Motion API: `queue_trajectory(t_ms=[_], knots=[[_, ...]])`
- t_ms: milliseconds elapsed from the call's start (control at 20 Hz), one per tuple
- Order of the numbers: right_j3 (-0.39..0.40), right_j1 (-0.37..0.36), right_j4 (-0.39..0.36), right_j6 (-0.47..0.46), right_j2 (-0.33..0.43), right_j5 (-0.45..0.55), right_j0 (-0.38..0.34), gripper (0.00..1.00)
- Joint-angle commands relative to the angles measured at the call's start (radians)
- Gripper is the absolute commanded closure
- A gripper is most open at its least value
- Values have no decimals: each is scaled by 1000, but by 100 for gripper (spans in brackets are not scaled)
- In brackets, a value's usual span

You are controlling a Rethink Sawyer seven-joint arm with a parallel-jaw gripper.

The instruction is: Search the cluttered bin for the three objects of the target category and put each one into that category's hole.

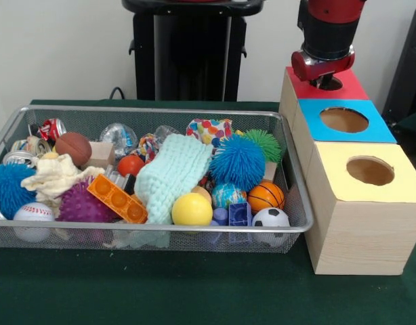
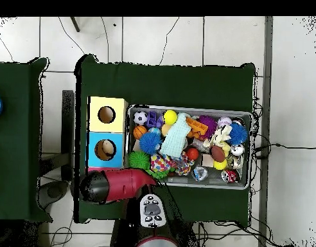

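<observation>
Though hidden overhead under the arm (image 2: 115,185), gripper (image 1: 324,82) at red hole (image 1: 328,83).

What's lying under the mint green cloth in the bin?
The mint green cloth drapes over the clutter. A yellow ball and orange brick show at its lower edge. Whatever sits beneath its middle is covered.

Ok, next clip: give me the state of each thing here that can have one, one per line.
gripper: over the red hole; open or shut cannot be told.
red hole: partly hidden by the gripper.
blue hole: open, unblocked.
yellow hole: open, unblocked.
wire bin: full, cluttered.
mint cloth: draped over toys.
</observation>
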Motion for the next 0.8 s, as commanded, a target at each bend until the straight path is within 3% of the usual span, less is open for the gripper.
queue_trajectory(t_ms=[50,500,800], knots=[[-59,-46,57,224,-26,66,-9,100],[-27,-111,80,203,0,113,-31,100],[-18,-109,75,222,-27,98,-26,100]])
